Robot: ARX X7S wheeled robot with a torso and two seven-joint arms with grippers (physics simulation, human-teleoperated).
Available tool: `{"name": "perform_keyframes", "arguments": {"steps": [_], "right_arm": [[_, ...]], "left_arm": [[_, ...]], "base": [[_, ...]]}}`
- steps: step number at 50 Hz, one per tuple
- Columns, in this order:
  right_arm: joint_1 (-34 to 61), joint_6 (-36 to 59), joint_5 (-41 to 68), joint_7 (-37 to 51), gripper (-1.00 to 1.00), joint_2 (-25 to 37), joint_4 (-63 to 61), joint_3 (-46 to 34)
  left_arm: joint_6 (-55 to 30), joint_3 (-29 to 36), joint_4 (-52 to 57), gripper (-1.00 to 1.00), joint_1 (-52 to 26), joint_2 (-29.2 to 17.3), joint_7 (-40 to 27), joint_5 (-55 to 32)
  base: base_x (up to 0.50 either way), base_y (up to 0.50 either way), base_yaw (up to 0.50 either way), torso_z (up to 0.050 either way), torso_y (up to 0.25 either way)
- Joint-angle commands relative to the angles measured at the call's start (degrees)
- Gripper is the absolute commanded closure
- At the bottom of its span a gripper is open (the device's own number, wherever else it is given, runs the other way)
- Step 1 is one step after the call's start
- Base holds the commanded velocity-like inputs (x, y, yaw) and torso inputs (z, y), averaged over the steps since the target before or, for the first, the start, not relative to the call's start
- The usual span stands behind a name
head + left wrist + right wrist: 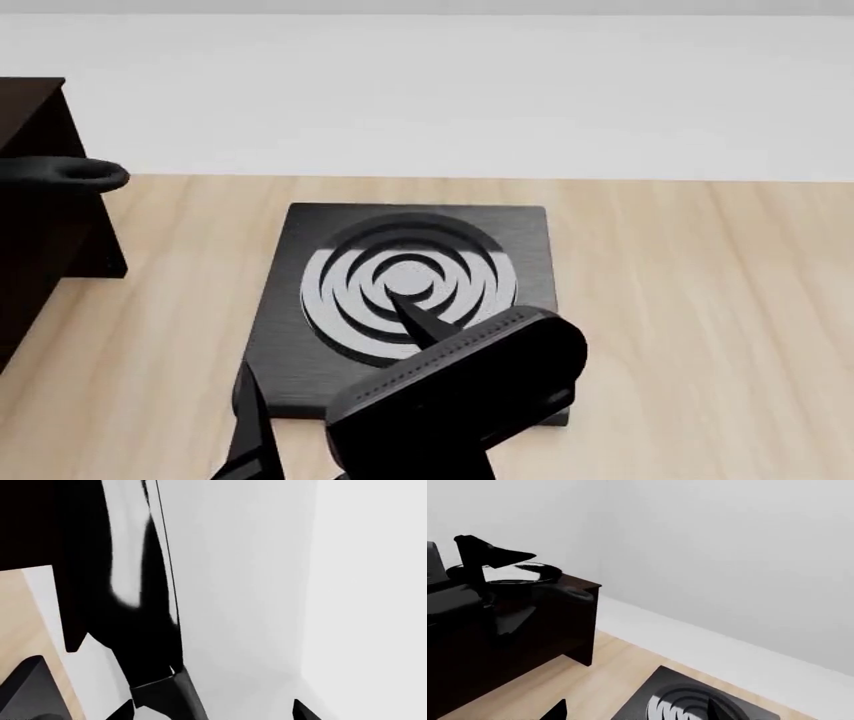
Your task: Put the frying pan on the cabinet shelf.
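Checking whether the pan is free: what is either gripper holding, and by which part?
Nothing, as far as shows. The pan sits on the cabinet; the left gripper is open near it, and the right gripper is open over the stove plate.

black stove plate [414,300], wooden table [694,300]

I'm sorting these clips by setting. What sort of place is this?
Probably a bare simulated kitchen: a square stove plate with concentric rings on a pale wooden counter, a dark cabinet with a frying pan on top.
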Motion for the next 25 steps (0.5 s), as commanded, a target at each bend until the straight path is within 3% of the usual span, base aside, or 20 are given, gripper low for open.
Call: {"name": "perform_keyframes", "arguments": {"steps": [1,14,25], "right_arm": [[0.51,-1.6,-0.06,-0.14,-1.0,0.58,1.25,-0.25],[0.98,-1.71,1.06,0.6,-1.0,0.73,1.31,-0.11],[1.15,-1.84,2.09,1.25,-1.0,1.32,1.05,0.33]], "left_arm": [[1.15,-1.35,2.81,-1.0,2.65,1.33,-0.2,-1.45],[0.32,-0.15,1.83,-1.0,3.47,1.25,1.91,-1.09],[-1.87,0.61,10.81,-1.0,7.07,1.1,-0.91,-1.85]], "base": [[0.0,0.0,0.0,0.0,0.0],[0.0,0.0,0.0,0.0,0.0],[0.0,0.0,0.0,0.0,0.0]]}}
